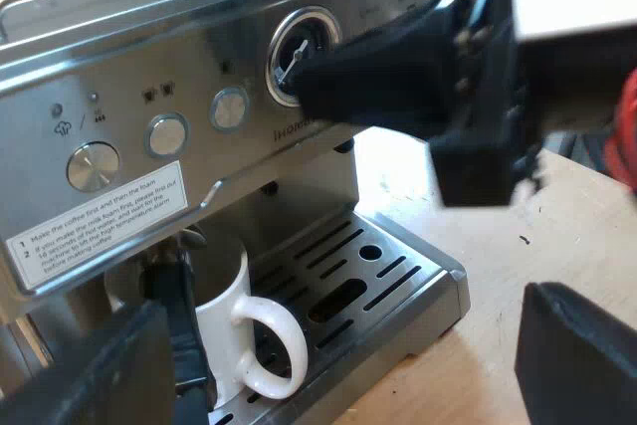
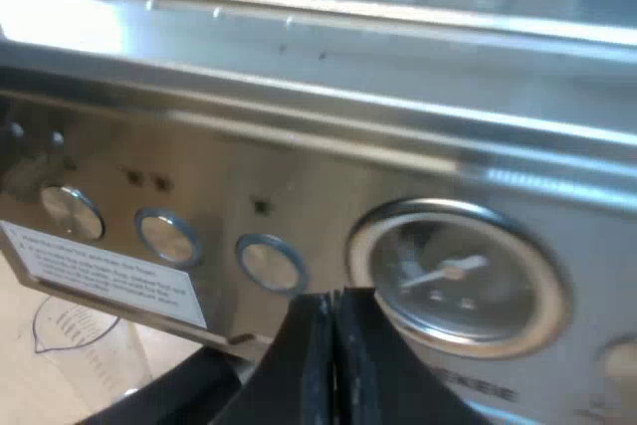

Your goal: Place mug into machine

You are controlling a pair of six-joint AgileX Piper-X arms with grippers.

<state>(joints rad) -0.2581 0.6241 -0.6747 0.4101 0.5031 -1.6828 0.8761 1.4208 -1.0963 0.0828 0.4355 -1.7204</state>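
A white mug (image 1: 224,316) stands upright on the espresso machine's (image 1: 149,57) slotted drip tray (image 1: 418,276), under the brew head, its handle pointing outward. A dark holder handle (image 1: 179,330) hangs just in front of the mug. My left gripper (image 1: 343,330) is open, its fingers spread wide on either side of the tray with nothing between them. My right gripper (image 2: 333,330) is shut on nothing. Its tip is at the machine's front panel (image 2: 299,196), by the pressure gauge (image 2: 458,276) and the nearest round button (image 2: 271,262). In the left wrist view the right gripper (image 1: 299,82) reaches up to the gauge (image 1: 299,47).
Round buttons (image 1: 167,133) and a white instruction label (image 1: 100,221) sit on the panel above the mug. A measuring glass (image 2: 75,335) stands on the wooden table (image 1: 557,236) beside the machine. The right arm crosses over the tray.
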